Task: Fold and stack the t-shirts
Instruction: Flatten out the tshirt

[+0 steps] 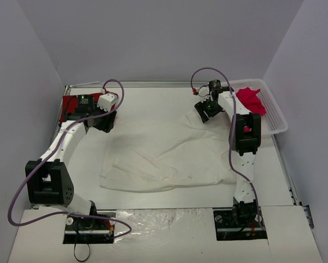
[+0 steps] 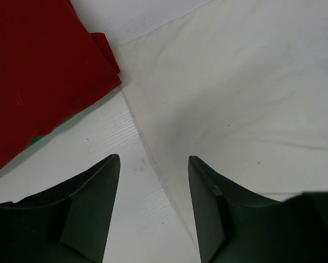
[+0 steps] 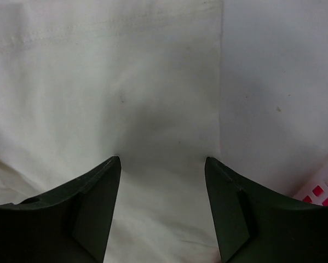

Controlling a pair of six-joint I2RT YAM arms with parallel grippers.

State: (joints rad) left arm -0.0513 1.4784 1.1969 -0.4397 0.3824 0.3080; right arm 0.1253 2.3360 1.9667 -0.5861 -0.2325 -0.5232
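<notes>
A large cream-white t-shirt (image 1: 164, 153) lies spread and wrinkled across the middle of the table. My left gripper (image 1: 104, 123) hovers at its far left corner. In the left wrist view that gripper (image 2: 154, 159) is open, with the shirt's edge (image 2: 235, 82) and bare table between its fingers. A folded red t-shirt (image 1: 69, 108) (image 2: 38, 71) lies just beyond it at the far left. My right gripper (image 1: 206, 111) stands at the shirt's far right corner. Seen from its wrist, the right gripper (image 3: 162, 159) is open, with cream cloth (image 3: 98, 82) lying between its fingers. A pinkish-red t-shirt (image 1: 250, 99) lies crumpled in the basket.
A white plastic lattice basket (image 1: 278, 123) sits at the far right, close behind the right arm; its corner (image 3: 317, 189) shows beside the right fingers. Grey walls enclose the table on three sides. Cables loop above both arms.
</notes>
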